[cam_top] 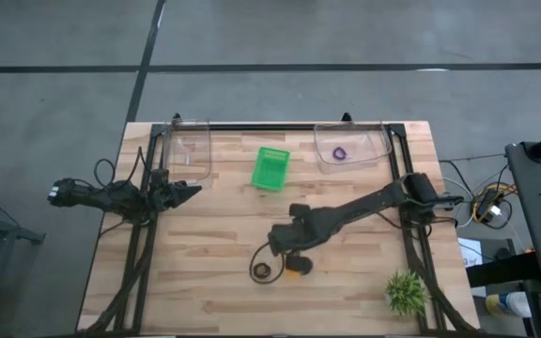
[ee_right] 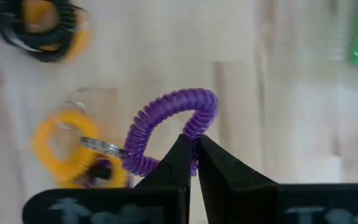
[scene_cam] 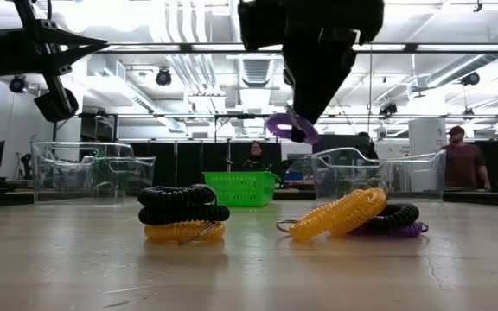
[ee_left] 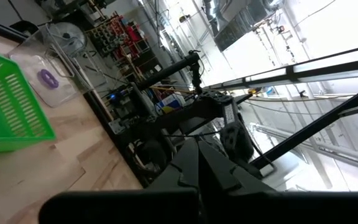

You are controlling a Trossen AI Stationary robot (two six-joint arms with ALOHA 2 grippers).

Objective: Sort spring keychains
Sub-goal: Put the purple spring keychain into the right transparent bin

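A: Jaws? 
B: The right gripper (ee_right: 192, 144) is clenched on a purple spring keychain (ee_right: 166, 127), lifted above mid-table. The left gripper (cam_top: 193, 192), at the left edge, is closed on nothing.
A: The others?
B: Two piles below: black-and-orange keychains (scene_cam: 182, 212) left, orange, black and purple keychains (scene_cam: 353, 216) right; another purple keychain (cam_top: 339, 153) in the far-right clear bin (cam_top: 369, 155).

2 dark jointed arms (cam_top: 355, 208); each tool (ee_right: 193, 163) has tapered black fingers.
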